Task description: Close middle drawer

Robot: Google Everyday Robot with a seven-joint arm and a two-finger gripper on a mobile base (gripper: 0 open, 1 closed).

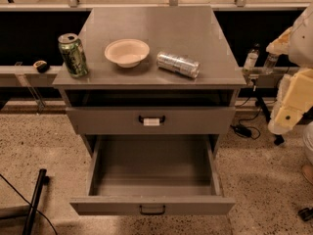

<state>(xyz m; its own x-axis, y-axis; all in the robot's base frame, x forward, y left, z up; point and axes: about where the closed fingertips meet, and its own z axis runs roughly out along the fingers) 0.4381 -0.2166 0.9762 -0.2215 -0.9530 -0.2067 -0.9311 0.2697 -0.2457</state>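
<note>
A grey cabinet, seen from the front and slightly above. The gripper [283, 122], the cream-padded end of the arm, hangs at the right edge of view, beside the cabinet and clear of it. It is open. The middle drawer [112, 205] lies to the left of the gripper and lower, pulled far out and empty, its dark loop handle facing me.

I judge the main risk to be an off-centre push. Coming from the gripper's side, contact would land on the drawer's nearest corner and could skew it until it jams. A hard shove could also jolt the cabinet and roll the silver can [178, 64], which lies on its side up and left of the gripper.

Open floor lies below the gripper, and cables [244, 130] trail just left of it.
</note>
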